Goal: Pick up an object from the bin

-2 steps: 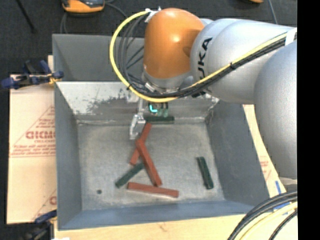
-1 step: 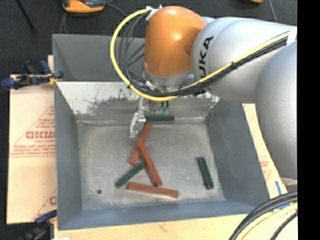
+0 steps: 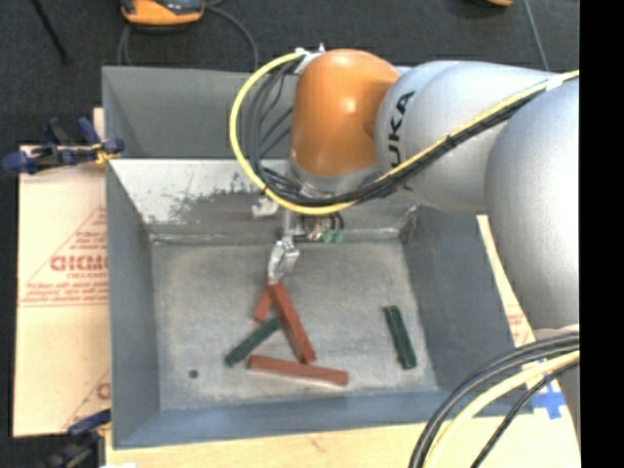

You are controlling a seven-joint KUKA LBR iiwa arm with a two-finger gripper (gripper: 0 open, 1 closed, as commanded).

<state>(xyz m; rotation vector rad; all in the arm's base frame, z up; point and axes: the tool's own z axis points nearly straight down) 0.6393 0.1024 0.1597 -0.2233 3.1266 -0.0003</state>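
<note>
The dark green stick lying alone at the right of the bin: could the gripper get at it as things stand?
Probably yes. The dark green stick lies flat, apart from the red-brown sticks by the gripper, with nothing on it. The bin's right wall close beside it may crowd the approach.

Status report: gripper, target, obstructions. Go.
Gripper over upper end of diagonal red stick, bin centre. Short red stick close beside it. Dark green stick apart, right.
</note>
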